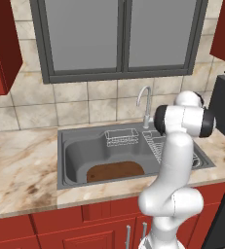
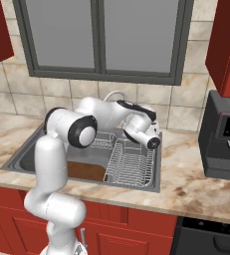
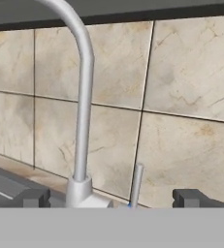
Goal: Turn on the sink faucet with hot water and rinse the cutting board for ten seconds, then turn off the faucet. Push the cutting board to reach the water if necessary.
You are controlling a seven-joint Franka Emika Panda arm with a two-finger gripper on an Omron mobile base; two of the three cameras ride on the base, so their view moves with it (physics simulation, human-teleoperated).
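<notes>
The sink faucet (image 1: 144, 100) rises behind the sink (image 1: 65, 160), its chrome spout arching towards the basin. In the hand view the faucet's stem (image 3: 84, 111) stands close ahead, with its small lever (image 3: 136, 183) upright just right of the base. My gripper (image 3: 112, 199) is open, its two dark fingertips (image 3: 33, 197) wide apart on either side of the faucet base and lever, touching neither. The cutting board (image 1: 115, 171) lies flat on the basin floor near the front wall, also seen past my arm (image 2: 85, 171). The water is out of view.
A small wire basket (image 1: 121, 137) hangs at the basin's back. A wire dish rack (image 2: 131, 167) fills the sink's right part. A dark appliance (image 2: 225, 137) stands on the counter to the right. Tiled wall and a window lie behind the faucet.
</notes>
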